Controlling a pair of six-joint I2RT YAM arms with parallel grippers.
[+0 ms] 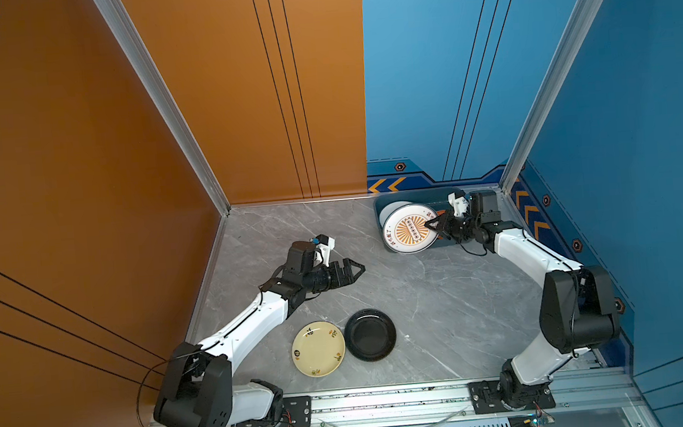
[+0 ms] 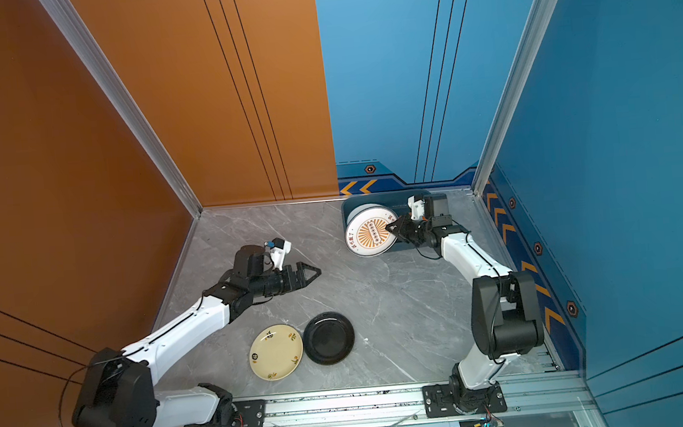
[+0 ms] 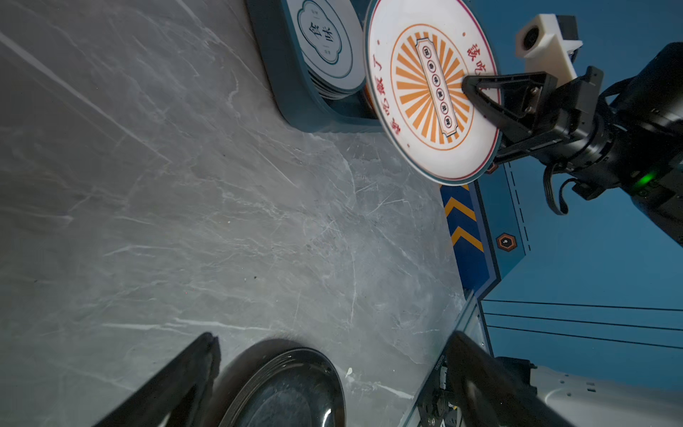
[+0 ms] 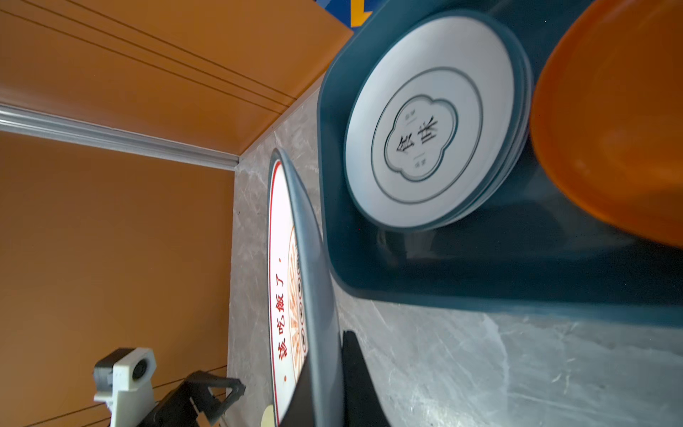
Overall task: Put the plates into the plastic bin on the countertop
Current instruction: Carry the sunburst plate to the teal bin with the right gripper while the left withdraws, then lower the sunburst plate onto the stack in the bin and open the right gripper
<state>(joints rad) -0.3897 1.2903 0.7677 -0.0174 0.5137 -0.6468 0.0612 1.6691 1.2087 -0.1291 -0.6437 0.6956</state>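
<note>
Round white orange-sunburst plate [image 1: 405,230]: tilted, rim clamped by right tool [image 1: 432,225], just beside dark teal plastic bin [image 1: 413,197], far-right corner of bench [image 1: 421,300]. Left tool [image 1: 356,269]: spread wide, empty.

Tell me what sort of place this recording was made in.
Probably a robot test cell mocked up as a kitchen counter: a marble-look countertop framed by aluminium rails, printed wall panels, and plates near a plastic bin.

countertop [image 1: 442,298]: polished marble-look | black plate [image 1: 370,335]: glossy | bin [image 4: 480,277]: smooth plastic
</note>
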